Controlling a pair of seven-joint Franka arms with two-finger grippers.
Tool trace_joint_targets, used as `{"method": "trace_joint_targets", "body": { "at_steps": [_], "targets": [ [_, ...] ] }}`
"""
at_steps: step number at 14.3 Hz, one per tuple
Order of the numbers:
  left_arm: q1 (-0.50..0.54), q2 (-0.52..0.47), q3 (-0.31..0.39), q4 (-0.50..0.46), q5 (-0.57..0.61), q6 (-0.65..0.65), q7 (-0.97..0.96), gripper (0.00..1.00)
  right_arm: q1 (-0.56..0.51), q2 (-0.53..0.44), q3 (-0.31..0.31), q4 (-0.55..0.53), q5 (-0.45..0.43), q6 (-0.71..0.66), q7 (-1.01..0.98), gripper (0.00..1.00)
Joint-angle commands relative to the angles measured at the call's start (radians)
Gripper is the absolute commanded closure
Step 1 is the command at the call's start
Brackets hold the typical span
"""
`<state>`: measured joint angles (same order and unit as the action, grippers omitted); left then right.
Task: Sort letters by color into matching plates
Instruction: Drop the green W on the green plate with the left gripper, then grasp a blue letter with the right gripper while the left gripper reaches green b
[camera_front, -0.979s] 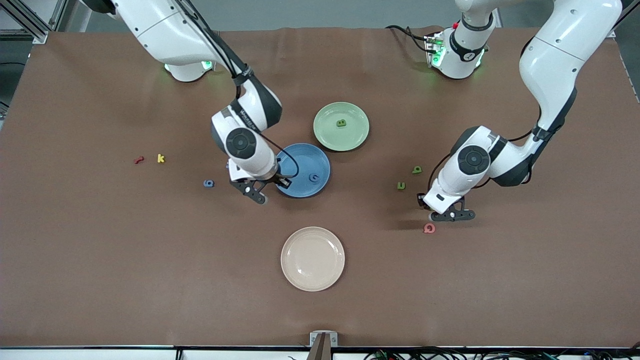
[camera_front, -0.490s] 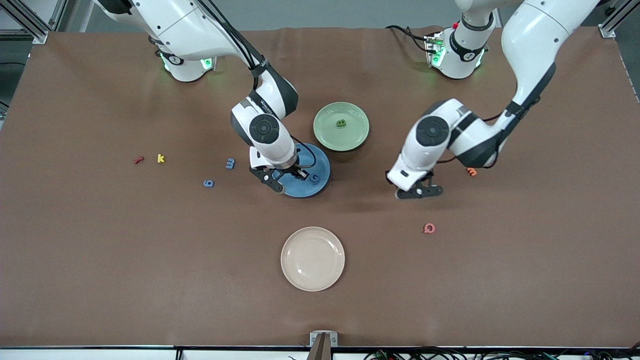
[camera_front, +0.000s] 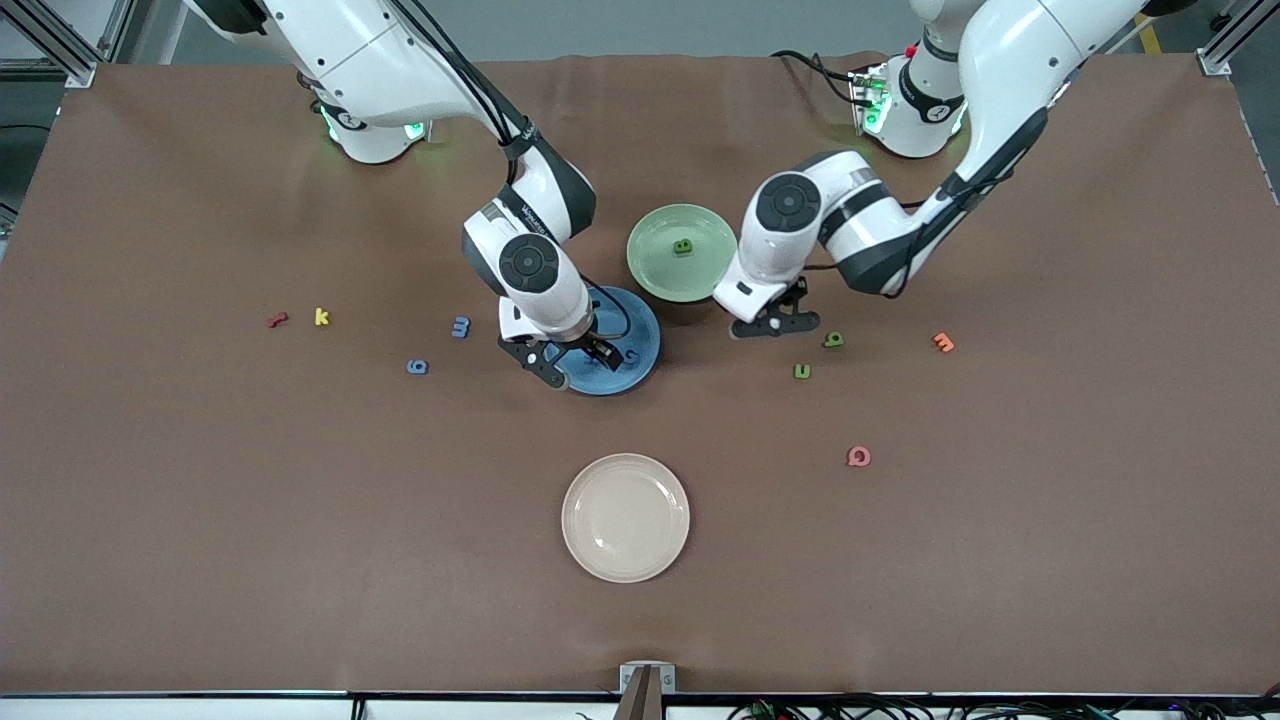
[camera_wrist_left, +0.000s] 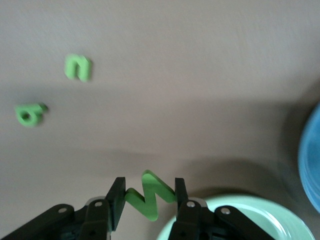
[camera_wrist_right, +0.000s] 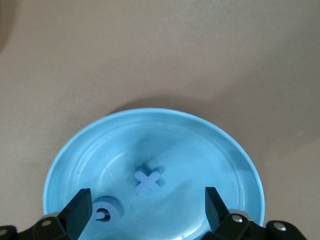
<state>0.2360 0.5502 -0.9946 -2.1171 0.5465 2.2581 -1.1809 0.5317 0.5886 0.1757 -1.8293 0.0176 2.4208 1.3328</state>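
Observation:
My right gripper (camera_front: 574, 360) hangs open and empty over the blue plate (camera_front: 641, 325). In the right wrist view the gripper (camera_wrist_right: 146, 200) is above a blue + (camera_wrist_right: 148, 180) and a blue G (camera_wrist_right: 103, 213) lying in the plate (camera_wrist_right: 200, 145). My left gripper (camera_front: 775, 325) is shut on a green N (camera_wrist_left: 155, 189), just off the green plate's (camera_front: 660, 272) rim toward the front camera. A green B (camera_front: 683, 246) lies in that plate. Green b (camera_front: 833, 340) and u (camera_front: 802, 371) lie on the table beside the left gripper. Blue 6 (camera_front: 417, 367) and a blue E-shape (camera_front: 460, 326) lie toward the right arm's end.
A cream plate (camera_front: 625, 517) sits nearer the front camera. A pink letter (camera_front: 858, 457) and an orange letter (camera_front: 943, 342) lie toward the left arm's end. A red letter (camera_front: 278, 320) and a yellow k (camera_front: 321, 317) lie toward the right arm's end.
My left gripper has carried the green N from near the pink letter to the green plate's rim. My right gripper moved from the blue plate's edge to over it, uncovering the blue E-shape.

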Motion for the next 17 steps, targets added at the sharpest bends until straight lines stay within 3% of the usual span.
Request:
{"method": "trace_joint_targets", "body": {
  "at_steps": [1, 8, 15, 16, 17],
  "targets": [
    [-0.062, 0.023, -0.013, -0.001, -0.014, -0.002, -0.061, 0.73, -0.016, -0.018, -0.004, 0.008, -0.041, -0.038, -0.024, 0.0],
    [-0.159, 0.054, -0.012, -0.069, -0.014, 0.005, -0.111, 0.73, -0.206, -0.145, -0.005, 0.004, -0.039, -0.251, -0.419, 0.0],
    [-0.165, 0.054, -0.012, -0.096, -0.014, 0.024, -0.111, 0.68, -0.412, -0.253, -0.007, -0.137, -0.041, -0.243, -0.806, 0.0],
    [-0.167, 0.056, -0.012, -0.093, -0.014, 0.024, -0.109, 0.64, -0.435, -0.263, -0.007, -0.165, -0.041, -0.22, -0.845, 0.0],
    [-0.167, 0.056, -0.012, -0.092, -0.013, 0.024, -0.108, 0.45, -0.452, -0.266, -0.007, -0.189, -0.041, -0.194, -0.875, 0.0]
  ]
}}
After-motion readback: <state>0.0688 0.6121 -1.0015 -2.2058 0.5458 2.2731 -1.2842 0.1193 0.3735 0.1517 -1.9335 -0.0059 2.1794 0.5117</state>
